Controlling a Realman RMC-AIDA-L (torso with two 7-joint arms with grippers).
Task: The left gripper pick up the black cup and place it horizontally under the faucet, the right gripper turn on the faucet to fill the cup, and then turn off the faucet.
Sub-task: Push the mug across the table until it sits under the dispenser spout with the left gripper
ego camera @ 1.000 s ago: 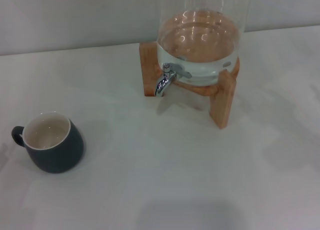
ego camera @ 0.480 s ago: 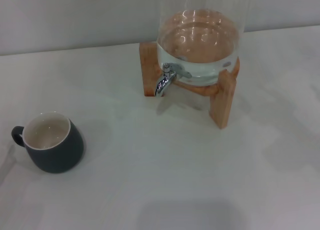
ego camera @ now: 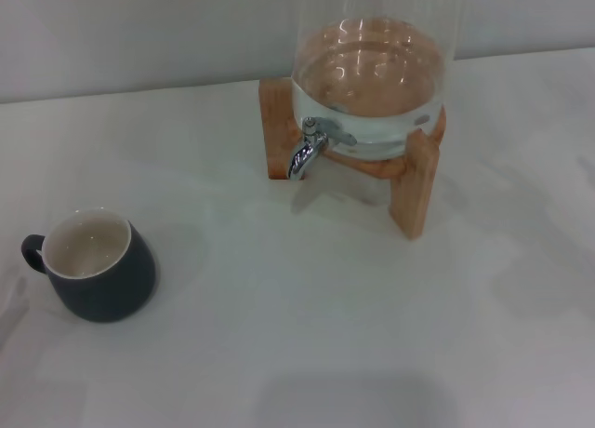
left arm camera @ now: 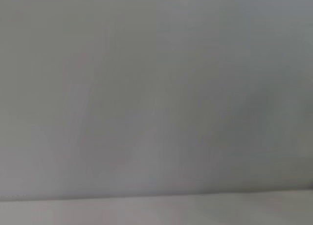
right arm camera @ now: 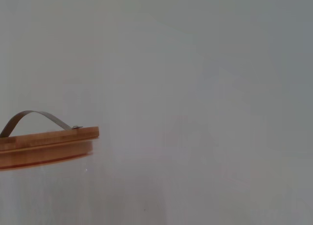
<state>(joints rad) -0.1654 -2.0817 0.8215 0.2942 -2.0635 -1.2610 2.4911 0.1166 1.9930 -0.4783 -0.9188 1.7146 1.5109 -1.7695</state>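
The black cup (ego camera: pixel 98 265) stands upright on the white table at the near left of the head view, cream inside showing, its small loop handle pointing left. The chrome faucet (ego camera: pixel 307 149) juts from the front of the clear glass water dispenser (ego camera: pixel 372 74) at the back centre, spout curving down over bare table. Water fills the lower part of the glass. Neither gripper appears in any view. The left wrist view holds only a blank grey wall and a strip of white table. The right wrist view catches the dispenser's wooden lid (right arm camera: pixel 46 146) with its metal strap handle.
The dispenser rests on a wooden stand (ego camera: pixel 414 181) whose legs reach toward the table's front right. The white table (ego camera: pixel 279 335) stretches between cup and stand. A grey wall runs along the back.
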